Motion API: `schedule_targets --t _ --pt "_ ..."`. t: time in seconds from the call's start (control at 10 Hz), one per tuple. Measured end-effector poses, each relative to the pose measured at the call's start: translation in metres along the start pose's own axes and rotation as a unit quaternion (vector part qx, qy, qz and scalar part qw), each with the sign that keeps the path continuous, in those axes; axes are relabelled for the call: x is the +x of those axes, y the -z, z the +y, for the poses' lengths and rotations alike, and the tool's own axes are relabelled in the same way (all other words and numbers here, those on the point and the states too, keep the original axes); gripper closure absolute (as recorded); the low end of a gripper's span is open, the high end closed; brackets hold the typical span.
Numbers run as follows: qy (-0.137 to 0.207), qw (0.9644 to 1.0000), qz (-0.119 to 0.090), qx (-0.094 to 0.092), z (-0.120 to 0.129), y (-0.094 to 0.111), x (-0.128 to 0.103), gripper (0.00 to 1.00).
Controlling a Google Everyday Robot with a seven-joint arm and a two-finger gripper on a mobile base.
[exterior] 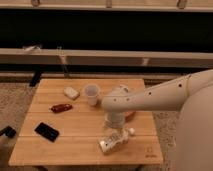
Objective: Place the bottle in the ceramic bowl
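Observation:
The bottle [116,141] lies on its side near the front edge of the wooden table [75,145], its white cap pointing right. My gripper [114,128] hangs straight down from the white arm [150,100] and sits right above the bottle's middle, still a little above it, not touching it. The ceramic bowl [131,115] is almost wholly hidden behind the arm and wrist. Only an orange-red sliver of it shows just right of the gripper.
A translucent white cup [91,94] stands behind and left of the gripper. A small red-brown oblong object [61,107], a pale packet [71,92] and a black phone [47,131] lie on the left half. A dark shelf runs behind the table.

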Motion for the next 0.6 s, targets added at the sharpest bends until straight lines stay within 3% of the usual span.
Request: schedule_targets --t 0.6 --pt "-0.015 0.9998 0.016 -0.001 -0.018 -0.027 0.003 0.35"
